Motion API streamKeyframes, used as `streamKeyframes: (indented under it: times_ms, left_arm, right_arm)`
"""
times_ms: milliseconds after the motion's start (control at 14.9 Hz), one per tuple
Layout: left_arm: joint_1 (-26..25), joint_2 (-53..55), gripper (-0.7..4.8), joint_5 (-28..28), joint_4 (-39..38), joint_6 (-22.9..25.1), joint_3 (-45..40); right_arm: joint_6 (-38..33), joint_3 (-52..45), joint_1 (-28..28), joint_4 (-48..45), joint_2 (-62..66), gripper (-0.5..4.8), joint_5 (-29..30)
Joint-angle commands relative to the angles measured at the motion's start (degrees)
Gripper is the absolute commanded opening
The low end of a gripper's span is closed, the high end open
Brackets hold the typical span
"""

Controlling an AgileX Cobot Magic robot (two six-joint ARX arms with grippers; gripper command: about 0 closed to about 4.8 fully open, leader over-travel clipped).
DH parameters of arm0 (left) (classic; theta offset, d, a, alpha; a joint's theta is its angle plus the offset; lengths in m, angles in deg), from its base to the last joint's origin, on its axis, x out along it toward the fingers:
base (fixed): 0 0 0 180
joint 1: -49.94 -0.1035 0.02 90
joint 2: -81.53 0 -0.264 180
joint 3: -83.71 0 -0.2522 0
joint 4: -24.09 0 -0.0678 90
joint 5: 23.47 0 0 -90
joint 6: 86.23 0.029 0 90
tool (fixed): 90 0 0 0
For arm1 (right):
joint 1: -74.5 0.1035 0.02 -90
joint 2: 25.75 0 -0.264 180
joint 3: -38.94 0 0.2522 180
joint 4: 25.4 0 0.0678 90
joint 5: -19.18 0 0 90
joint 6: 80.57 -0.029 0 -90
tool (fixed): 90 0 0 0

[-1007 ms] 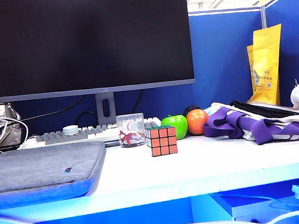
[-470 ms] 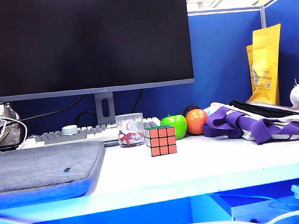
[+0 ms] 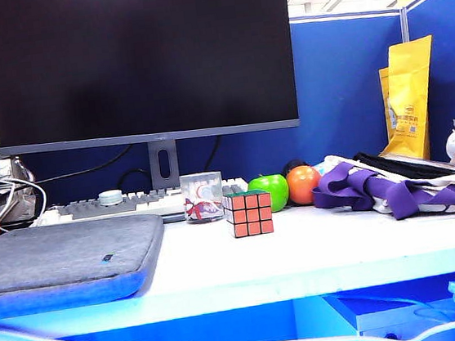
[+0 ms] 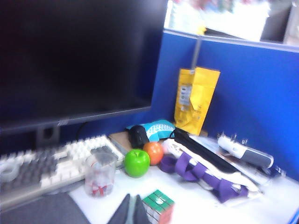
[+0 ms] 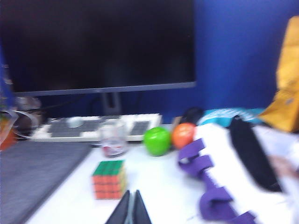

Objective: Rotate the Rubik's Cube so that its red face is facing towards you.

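Note:
The Rubik's Cube (image 3: 248,214) stands on the white desk (image 3: 319,250), just in front of a glass cup. Its paler orange-salmon side faces the exterior camera, its top is green, and a whitish side shows at its left. The red face is hidden. No gripper shows in the exterior view. In the left wrist view my left gripper (image 4: 132,210) is shut and empty, its tips close beside the cube (image 4: 158,206). In the right wrist view my right gripper (image 5: 131,205) is shut and empty, a little short of the cube (image 5: 109,179) and to one side of it.
Behind the cube stand a glass cup (image 3: 203,197), a green apple (image 3: 269,192) and an orange fruit (image 3: 303,184). A keyboard (image 3: 124,204) and a large monitor (image 3: 141,61) fill the back. A grey padded sleeve (image 3: 65,259) lies left, purple straps on cloth (image 3: 378,190) right.
The whole exterior picture has shifted a few pixels to the right. The cube keeps its place beside the cup and apple.

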Motion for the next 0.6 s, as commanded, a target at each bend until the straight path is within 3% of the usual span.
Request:
streamKeyframes:
  times_ms: [67, 201, 336, 403, 470, 537, 604]
  left_arm:
    - [0.2, 20.2, -0.03, -6.9, -0.7, 5.1, 13.1]
    - [0.2, 31.5, -0.03, -6.6, -1.1, 8.7, 20.4]
    - [0.2, 39.6, -0.03, -6.0, -2.1, 10.3, 24.3]
    - [0.2, 42.9, -0.03, -6.1, -1.4, 10.4, 24.7]
    - [0.3, 47.1, -0.03, -6.2, -1.0, 10.1, 25.2]
    - [0.3, 50.1, -0.03, -8.3, -2.0, 10.0, 26.4]
    - [0.3, 52.1, -0.03, -10.9, -2.8, 10.2, 27.6]
  right_arm:
    - [2.2, 10.1, -0.2, -2.2, 17.6, -0.01, -0.1]
    - [2.2, 20.5, -3.0, -2.4, 36.0, -0.01, 6.3]
    - [0.0, 31.5, -10.5, -3.8, 53.7, -0.01, 19.4]
    - [-5.2, 35.9, -14.1, -7.1, 61.5, -0.01, 24.6]
    - [-12.5, 42.2, -20.4, -11.5, 71.2, -0.01, 33.9]
    - [-15.3, 46.1, -22.8, -13.4, 76.5, -0.01, 40.5]
    - [-16.7, 48.3, -24.1, -13.5, 79.4, -0.01, 43.2]
